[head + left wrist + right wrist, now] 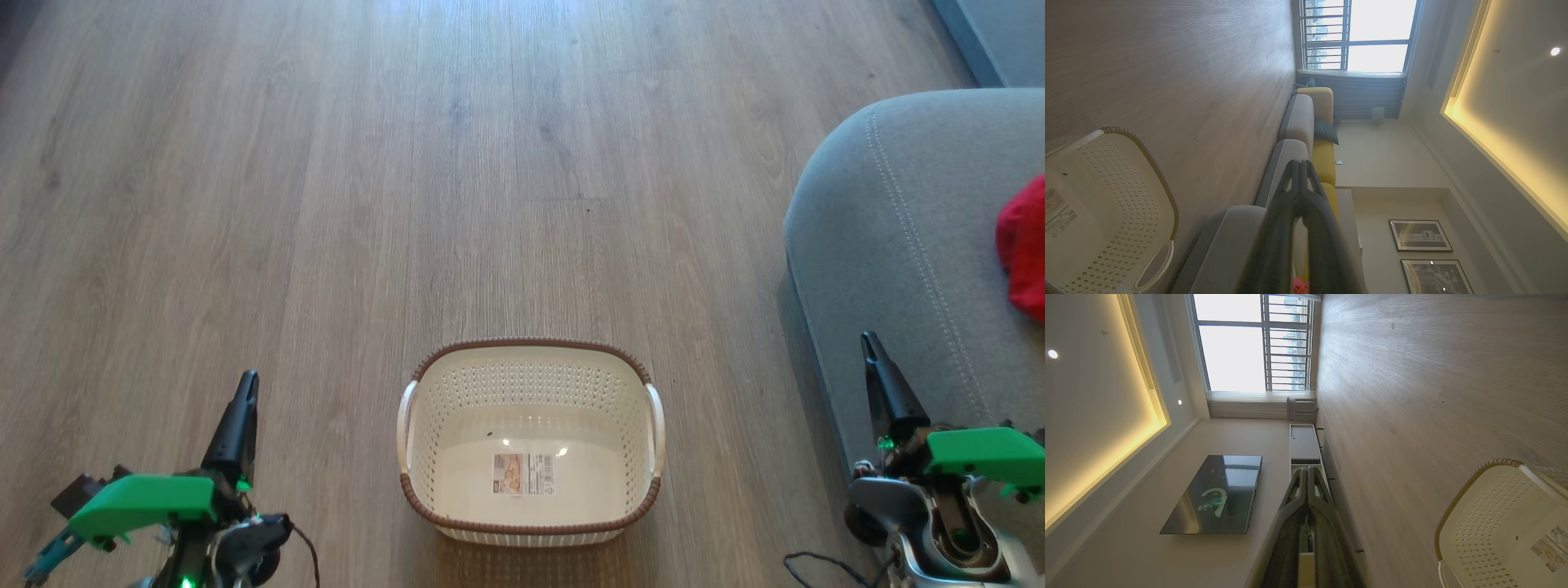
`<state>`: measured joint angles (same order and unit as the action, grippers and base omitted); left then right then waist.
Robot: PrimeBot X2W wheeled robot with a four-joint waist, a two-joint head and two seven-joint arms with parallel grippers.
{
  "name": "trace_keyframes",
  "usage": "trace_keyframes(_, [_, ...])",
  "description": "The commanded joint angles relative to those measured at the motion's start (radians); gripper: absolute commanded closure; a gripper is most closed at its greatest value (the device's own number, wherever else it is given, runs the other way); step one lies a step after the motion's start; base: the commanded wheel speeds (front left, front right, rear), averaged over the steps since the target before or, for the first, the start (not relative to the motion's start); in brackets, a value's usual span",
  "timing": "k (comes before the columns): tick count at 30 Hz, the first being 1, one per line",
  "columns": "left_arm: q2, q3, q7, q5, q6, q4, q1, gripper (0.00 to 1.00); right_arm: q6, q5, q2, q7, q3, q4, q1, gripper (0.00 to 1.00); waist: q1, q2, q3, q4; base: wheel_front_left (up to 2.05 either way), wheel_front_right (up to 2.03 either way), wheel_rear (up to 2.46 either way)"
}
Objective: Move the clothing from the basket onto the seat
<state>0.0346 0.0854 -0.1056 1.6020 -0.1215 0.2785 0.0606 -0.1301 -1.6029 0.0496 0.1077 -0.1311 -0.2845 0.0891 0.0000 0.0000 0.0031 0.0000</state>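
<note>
The cream perforated plastic basket [531, 384] is sitting empty, red fabric clothing [1024, 245] is lying on the grey upholstered seat [890, 245], and the left pincer [247, 381] and right pincer [870, 340] are resting pressed together, so seemingly nothing is needing moving next.

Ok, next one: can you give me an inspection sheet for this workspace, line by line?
Surface: wood-plank floor; the basket stands on it.
Job's things: basket upright, nothing in it but a sticker; red clothing lying on the seat, cut by the head view's right edge.
Clutter: nothing seen.
Grippers: left gripper and right gripper both shut, holding nothing, one on either side of the basket.
Cables: black cable by the left wrist; second cable by the right wrist.
Surroundings: window, wall-mounted TV, framed pictures.
</note>
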Motion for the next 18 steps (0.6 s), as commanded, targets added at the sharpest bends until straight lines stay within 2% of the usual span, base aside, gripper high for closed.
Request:
trace_keyframes(1, [0.016,0.028,-0.008,0.007,-0.009,-0.033,0.047,1.00,-0.001,-0.006,0.001,0.006,0.017,0.040,0.019,1.00,0.0000,0.0000,0.000,0.000,0.00,0.00,0.00])
trace_keyframes(18, [0.016,0.028,-0.008,0.007,-0.009,-0.033,0.047,1.00,-0.001,-0.006,0.001,0.006,0.017,0.040,0.019,1.00,0.0000,0.0000,0.000,0.000,0.00,0.00,0.00])
